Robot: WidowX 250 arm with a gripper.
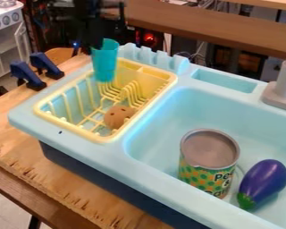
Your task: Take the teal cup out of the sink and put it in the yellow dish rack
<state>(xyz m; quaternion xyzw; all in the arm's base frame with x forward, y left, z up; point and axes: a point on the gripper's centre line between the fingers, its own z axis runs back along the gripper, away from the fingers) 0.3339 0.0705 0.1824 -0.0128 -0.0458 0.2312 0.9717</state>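
Observation:
The black gripper [101, 41] hangs down from the top edge, over the back left of the yellow dish rack. It is shut on the rim of a teal cup [105, 63], which stands upright at the rack's back part; whether its base touches the rack I cannot tell. A round brown item [118, 116] with small dark spots lies in the yellow rack [101, 137]. In the light blue sink [151, 134] stand an open can [206, 172] with a green and yellow label and, beside it on the right, a purple eggplant [263, 182].
A grey faucet [283, 85] rises at the right edge. Two dark blue clamps [27, 75] sit on the wooden table [14, 134] at the left. A wooden shelf [211, 27] runs behind the sink, and a white toy stove [5, 15] stands at the upper left.

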